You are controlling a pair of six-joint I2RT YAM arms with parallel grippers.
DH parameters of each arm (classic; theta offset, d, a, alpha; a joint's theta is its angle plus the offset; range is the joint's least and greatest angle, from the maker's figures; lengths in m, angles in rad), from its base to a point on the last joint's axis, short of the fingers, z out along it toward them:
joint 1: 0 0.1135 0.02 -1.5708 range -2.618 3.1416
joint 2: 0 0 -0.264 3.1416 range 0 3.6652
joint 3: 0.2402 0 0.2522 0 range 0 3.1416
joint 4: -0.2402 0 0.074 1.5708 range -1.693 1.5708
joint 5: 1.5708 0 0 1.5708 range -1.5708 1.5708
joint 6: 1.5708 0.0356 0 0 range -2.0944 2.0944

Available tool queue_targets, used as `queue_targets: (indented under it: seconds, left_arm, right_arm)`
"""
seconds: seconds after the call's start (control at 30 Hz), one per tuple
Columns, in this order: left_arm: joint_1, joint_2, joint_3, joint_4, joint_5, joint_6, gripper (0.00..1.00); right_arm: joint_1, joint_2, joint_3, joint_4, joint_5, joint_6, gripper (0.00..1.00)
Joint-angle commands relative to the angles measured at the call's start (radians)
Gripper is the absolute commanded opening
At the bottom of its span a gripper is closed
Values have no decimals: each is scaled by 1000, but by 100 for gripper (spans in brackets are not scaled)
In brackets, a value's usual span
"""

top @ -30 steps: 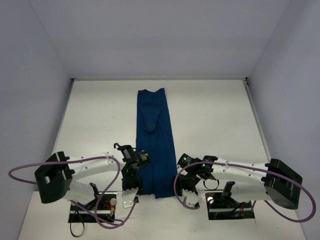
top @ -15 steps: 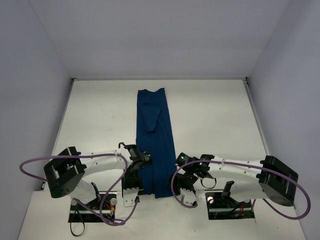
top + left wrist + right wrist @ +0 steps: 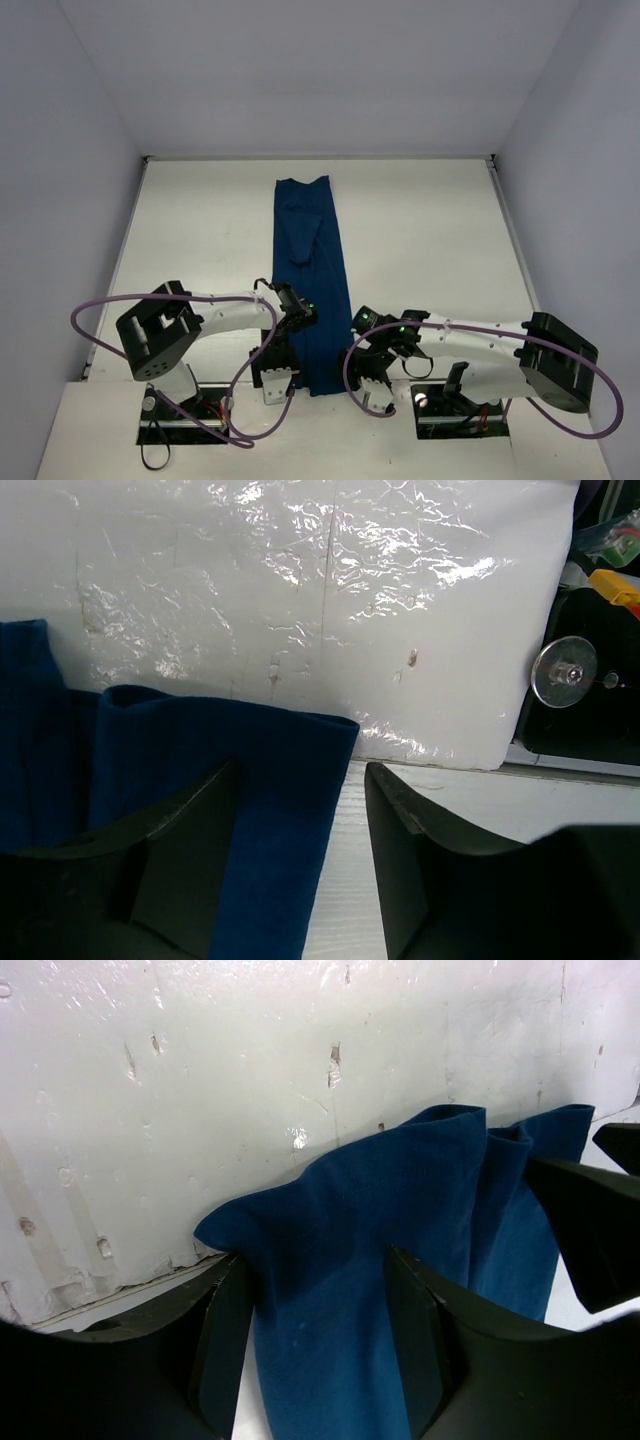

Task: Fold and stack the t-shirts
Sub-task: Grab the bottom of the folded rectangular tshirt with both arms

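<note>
**Presently: folded t-shirt strip, both end effectors at its near end**

The navy t-shirt (image 3: 310, 280) lies as a long narrow strip mid-surface (image 3: 430, 230). The left end effector (image 3: 300, 775) straddles its near left corner and the right end effector (image 3: 312, 1260) its near right corner, both with jaws apart. The cloth is judged light, soft and limp. Pinch both corners through all layers.

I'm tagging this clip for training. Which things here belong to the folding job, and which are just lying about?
Job:
blue t-shirt, folded into a long strip
white table under it

Lying about:
purple cables
black base plates
clear round disc on one plate
</note>
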Motion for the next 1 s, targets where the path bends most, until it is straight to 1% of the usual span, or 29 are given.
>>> queue_targets:
  seconds: [0.0,0.1,0.23,0.33,0.47,0.53,0.67,0.8,0.97]
  left_arm:
    - [28,-25,12,-62,30,58,49]
    - [43,-65,-26,-40,40,85,49]
    - [58,-115,-76,-4,46,112,44]
    - [62,-150,-107,19,50,118,44]
    - [63,-167,-140,73,44,91,44]
    - [65,-186,-180,111,38,97,44]
    - [67,-192,-198,149,38,87,44]
    - [69,-163,-186,180,31,65,44]
    - [72,-126,-166,210,37,64,38]
  right_arm:
    - [6,48,-36,-83,140,-34,54]
    - [6,56,-20,-88,151,-16,56]
    - [8,60,1,-100,161,10,57]
    - [8,71,15,-103,176,44,58]
    - [8,87,30,-104,192,66,59]
    - [9,80,36,-105,206,90,61]
    - [12,53,23,-107,216,104,62]
    - [27,53,23,-107,225,146,62]
    - [28,28,27,-109,245,181,62]
